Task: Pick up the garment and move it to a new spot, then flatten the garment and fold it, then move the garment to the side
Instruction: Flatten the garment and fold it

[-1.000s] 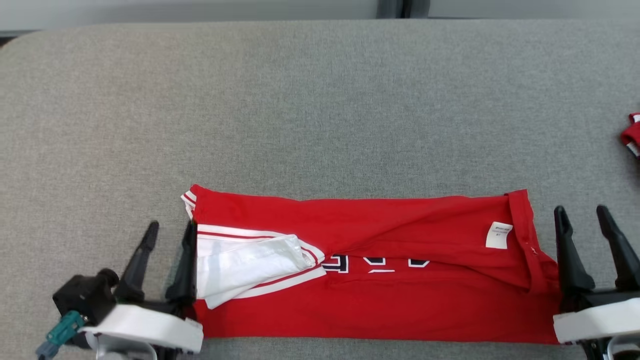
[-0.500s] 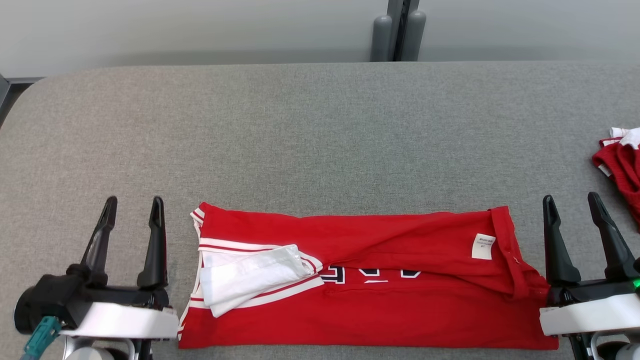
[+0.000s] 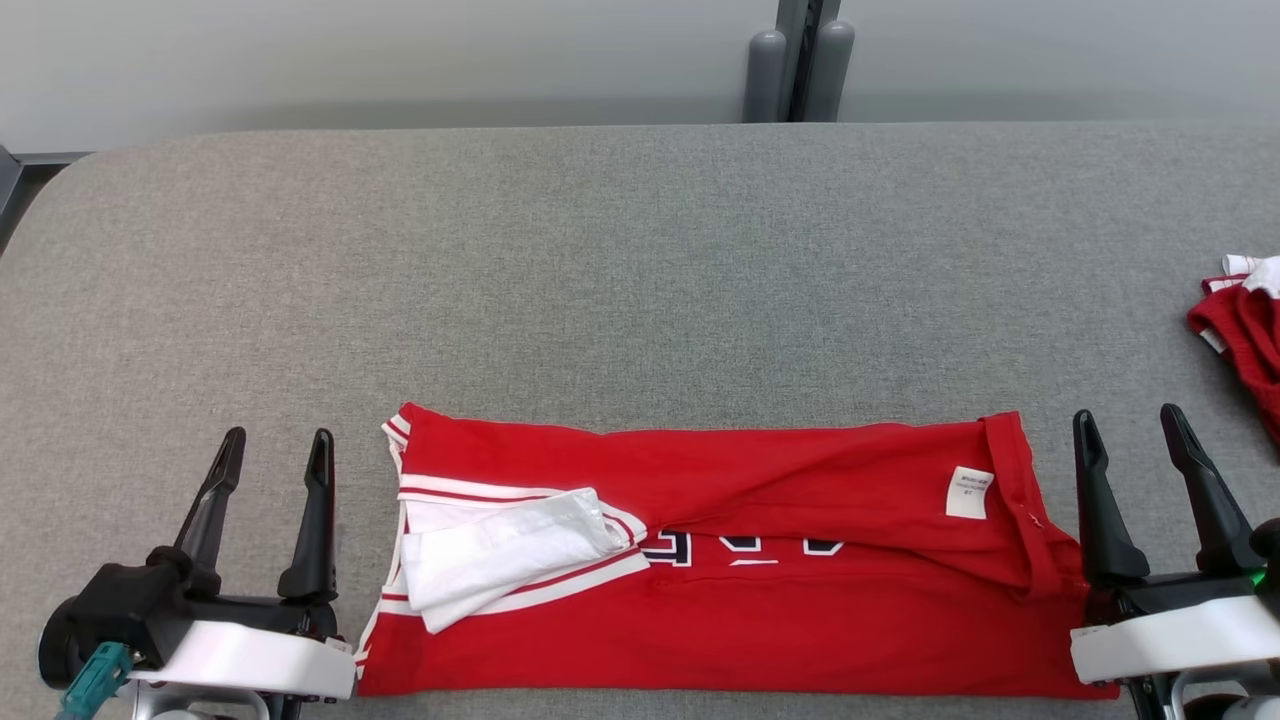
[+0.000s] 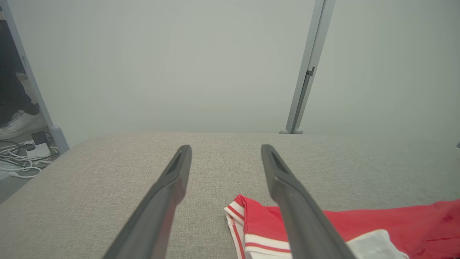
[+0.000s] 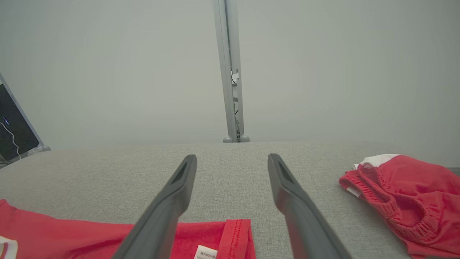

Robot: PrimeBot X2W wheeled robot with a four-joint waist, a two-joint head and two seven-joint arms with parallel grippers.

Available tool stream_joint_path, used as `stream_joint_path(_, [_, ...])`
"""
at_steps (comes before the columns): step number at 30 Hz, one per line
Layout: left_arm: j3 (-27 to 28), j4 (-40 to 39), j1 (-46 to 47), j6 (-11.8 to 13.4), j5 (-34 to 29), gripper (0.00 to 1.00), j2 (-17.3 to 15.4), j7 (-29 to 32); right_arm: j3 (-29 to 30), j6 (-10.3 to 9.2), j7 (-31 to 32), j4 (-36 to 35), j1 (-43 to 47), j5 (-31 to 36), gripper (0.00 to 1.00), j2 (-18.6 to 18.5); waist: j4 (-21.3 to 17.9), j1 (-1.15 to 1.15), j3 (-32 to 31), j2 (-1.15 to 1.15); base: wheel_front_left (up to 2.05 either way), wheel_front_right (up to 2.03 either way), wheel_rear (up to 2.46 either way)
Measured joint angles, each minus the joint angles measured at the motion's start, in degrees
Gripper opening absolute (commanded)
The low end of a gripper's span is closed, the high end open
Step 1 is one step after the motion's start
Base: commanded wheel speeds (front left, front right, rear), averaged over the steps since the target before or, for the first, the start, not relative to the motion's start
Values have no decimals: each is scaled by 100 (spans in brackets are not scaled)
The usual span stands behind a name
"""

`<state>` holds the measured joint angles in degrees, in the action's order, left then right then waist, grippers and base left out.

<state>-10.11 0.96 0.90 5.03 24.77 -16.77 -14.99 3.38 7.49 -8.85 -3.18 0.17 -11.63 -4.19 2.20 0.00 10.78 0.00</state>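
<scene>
The garment (image 3: 720, 560) lies folded into a long band; left gripper (image 3: 278, 437) and right gripper (image 3: 1124, 413) flank its ends, both released, empty; next, likely a crosswise fold, needing fresh grasps.

A crumpled red cloth (image 3: 1245, 330) lies on the grey table (image 3: 640, 250).
</scene>
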Motion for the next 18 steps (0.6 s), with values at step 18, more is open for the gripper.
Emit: stream_joint_path(18, [3, 81, 194, -41, -60, 100, 38, 0, 201, 0, -21, 1009, -82, -283, 100, -192, 58, 0, 230, 0, 0, 0, 0])
